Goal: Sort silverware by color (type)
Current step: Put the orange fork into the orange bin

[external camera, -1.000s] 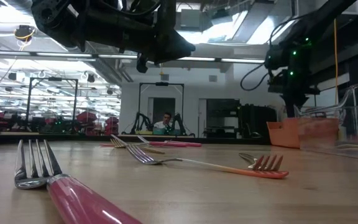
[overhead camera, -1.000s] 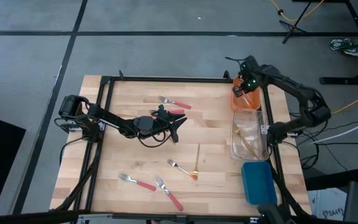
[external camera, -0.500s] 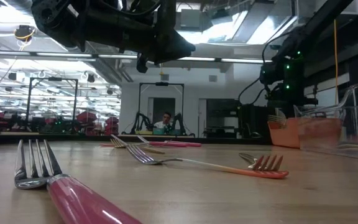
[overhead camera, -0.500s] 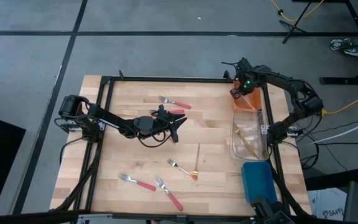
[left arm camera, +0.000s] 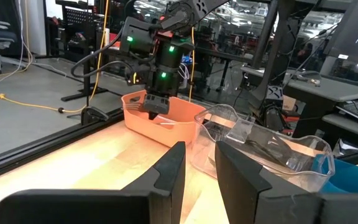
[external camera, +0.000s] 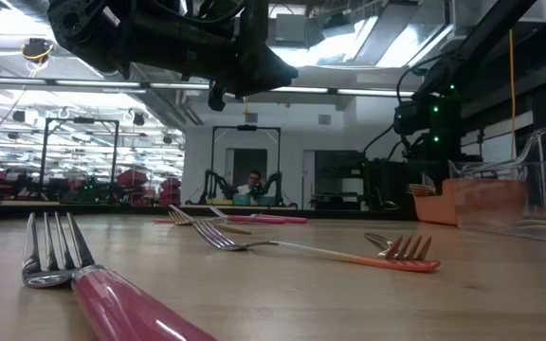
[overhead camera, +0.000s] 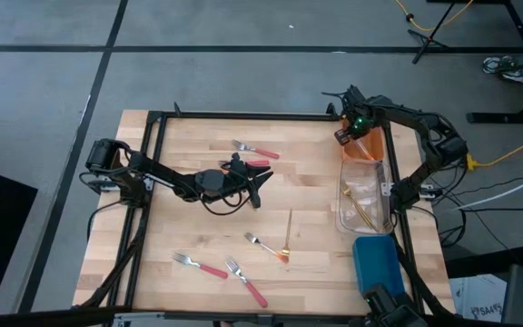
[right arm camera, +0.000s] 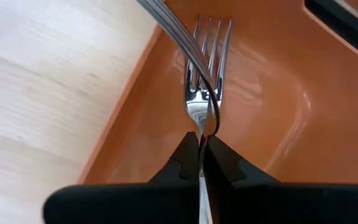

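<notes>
My right fingers (right arm camera: 199, 163) pinch a silver fork (right arm camera: 205, 93) (tines pointing away) over the orange bin (right arm camera: 272, 118). Pale wooden counter (right arm camera: 36, 93) lies beside the bin's wall.

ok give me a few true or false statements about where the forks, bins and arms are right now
1. The right end effector is shut on a silver fork over the orange bin. True.
2. The left end effector holds a pink-handled fork. False: it hangs over the middle of the table with nothing between its fingers.
3. The clear bin lies between the orange bin and the blue bin. True.
4. The blue bin has gold utensils in it. False: gold pieces show in the clear bin; nothing shows in the blue one.
5. Two pink-handled forks lie near the table's front edge. True.
</notes>
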Controlling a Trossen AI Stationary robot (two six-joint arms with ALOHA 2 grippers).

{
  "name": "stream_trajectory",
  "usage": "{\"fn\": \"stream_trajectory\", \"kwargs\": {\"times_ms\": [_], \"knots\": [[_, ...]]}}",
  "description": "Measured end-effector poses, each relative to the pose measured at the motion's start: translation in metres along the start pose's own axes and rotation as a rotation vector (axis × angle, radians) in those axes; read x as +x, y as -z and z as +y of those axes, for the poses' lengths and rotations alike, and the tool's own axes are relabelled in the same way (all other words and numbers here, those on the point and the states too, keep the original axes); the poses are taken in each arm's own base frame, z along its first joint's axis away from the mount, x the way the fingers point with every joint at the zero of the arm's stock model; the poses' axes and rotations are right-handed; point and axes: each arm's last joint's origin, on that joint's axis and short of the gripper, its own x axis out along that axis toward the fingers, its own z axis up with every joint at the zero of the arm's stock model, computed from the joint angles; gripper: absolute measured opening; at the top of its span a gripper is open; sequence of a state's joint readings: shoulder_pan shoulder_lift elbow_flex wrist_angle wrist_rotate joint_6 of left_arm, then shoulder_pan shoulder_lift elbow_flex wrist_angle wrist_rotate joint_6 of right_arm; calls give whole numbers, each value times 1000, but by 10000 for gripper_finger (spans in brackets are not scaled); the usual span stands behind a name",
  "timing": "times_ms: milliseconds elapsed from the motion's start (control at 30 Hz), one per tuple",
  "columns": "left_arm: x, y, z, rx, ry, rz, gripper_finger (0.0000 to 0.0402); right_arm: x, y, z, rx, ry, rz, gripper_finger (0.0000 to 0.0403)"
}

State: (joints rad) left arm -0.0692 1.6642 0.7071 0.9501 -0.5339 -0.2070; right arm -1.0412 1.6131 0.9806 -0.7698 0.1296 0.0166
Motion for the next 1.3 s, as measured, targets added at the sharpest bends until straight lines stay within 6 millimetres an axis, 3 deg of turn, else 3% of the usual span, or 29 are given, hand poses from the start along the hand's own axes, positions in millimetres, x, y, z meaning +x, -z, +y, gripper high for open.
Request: {"fn": "stream_trajectory", "kwargs": {"times_ms": [567,933,1300], "knots": [[0,0,0,-1,1,0,82,0,-1,-1,2,18,-14,34],[0,0,0,-3,1,0,81,0,-1,-1,1,18,-7,35],[0,0,0,-3,1,0,81,-14,6,-2,-21,11,-7,35]]}}
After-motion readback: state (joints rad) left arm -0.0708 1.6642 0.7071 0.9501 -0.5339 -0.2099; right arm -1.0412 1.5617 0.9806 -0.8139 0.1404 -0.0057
